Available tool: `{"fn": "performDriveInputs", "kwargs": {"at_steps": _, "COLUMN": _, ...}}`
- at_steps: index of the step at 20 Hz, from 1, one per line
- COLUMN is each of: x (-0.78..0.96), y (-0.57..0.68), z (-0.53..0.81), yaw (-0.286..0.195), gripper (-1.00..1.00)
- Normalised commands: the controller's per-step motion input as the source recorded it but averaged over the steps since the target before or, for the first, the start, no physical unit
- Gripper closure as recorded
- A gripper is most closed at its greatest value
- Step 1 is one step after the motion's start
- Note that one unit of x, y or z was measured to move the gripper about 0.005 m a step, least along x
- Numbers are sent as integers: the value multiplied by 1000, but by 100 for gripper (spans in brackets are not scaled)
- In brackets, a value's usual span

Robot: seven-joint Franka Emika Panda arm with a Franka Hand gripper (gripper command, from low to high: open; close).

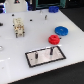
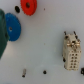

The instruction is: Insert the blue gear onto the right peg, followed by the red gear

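Note:
The blue gear point(image 1: 61, 31) lies flat on the white table, toward the exterior view's right. The smaller red gear point(image 1: 53, 39) lies just in front of it, close to its rim. Both also show in the wrist view, the blue gear point(image 2: 12, 27) and the red gear point(image 2: 28, 6). The black-framed white plate point(image 1: 36, 58) lies near the front with two dark upright pegs. The right peg point(image 1: 50, 49) is bare, and so is the other peg point(image 1: 42, 51). The plate is out of the wrist view. No gripper fingers show in either view.
A cream part with upright pins point(image 1: 19, 27) stands at the exterior view's left, also in the wrist view point(image 2: 71, 52). Small dark bits point(image 1: 46, 17) point(image 2: 45, 72) dot the table. A dark blurred shape point(image 2: 2, 45) sits at the wrist picture's edge.

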Motion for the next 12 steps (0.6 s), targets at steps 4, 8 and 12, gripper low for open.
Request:
{"fn": "performDriveInputs", "kwargs": {"at_steps": 4, "x": -488, "y": 727, "z": 3, "yaw": 0, "gripper": -100}}
{"fn": "performDriveInputs", "kwargs": {"at_steps": 8, "x": -471, "y": 741, "z": -17, "yaw": 0, "gripper": -100}}
{"fn": "performDriveInputs", "kwargs": {"at_steps": 12, "x": -327, "y": 682, "z": -216, "yaw": 0, "gripper": -100}}
